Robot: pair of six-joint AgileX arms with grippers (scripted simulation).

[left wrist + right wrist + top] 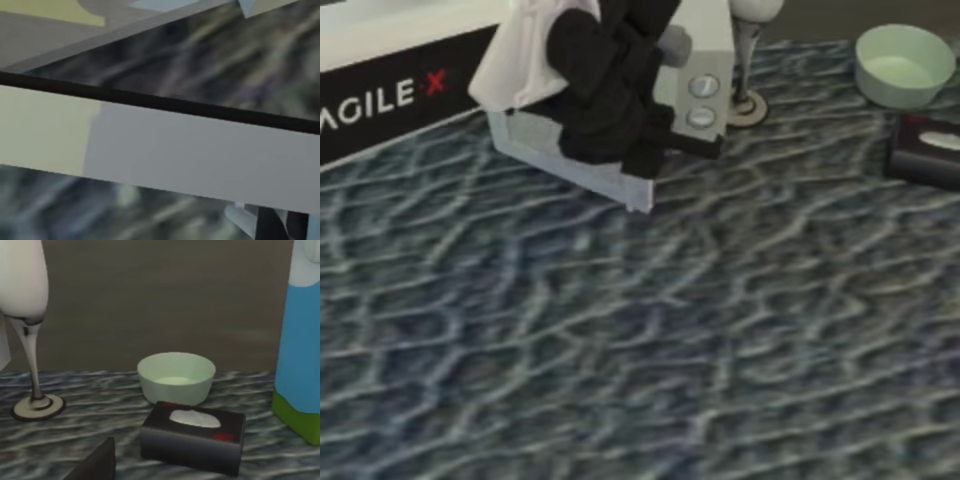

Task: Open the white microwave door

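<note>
From above, the white microwave (pixel 705 40) stands at the far edge of the table, left of centre, its knob panel with two silver knobs (pixel 703 87) facing the room. The microwave door (pixel 575 160) is swung part-way out, its free edge reaching toward the near side of the table, so the opening looks well begun but not finished. The left arm's black gripper (pixel 650 150) is draped over the door near that free edge, presumably because that is where a pull gives the most leverage. Its fingers are buried in the dark mass, so I cannot tell how the jaws stand. To the right of the microwave stands a goblet (pixel 750 60), then a pale green bowl (pixel 903 65) and a dark tissue box (pixel 925 150), all well clear of the door's swing.

The left wrist view is filled by a pale band with a dark upper edge, most likely the door (pixel 200 155) seen very close, with patterned tabletop blurred behind it. No fingertips are distinguishable.

The right wrist view looks from low down across the goblet (pixel 30 340), the bowl (pixel 176 376), the tissue box (pixel 192 437) and a blue and green carton (pixel 302 350). The right arm seems parked off to that side; a dark fingertip of its gripper shows at the lower left.
</note>
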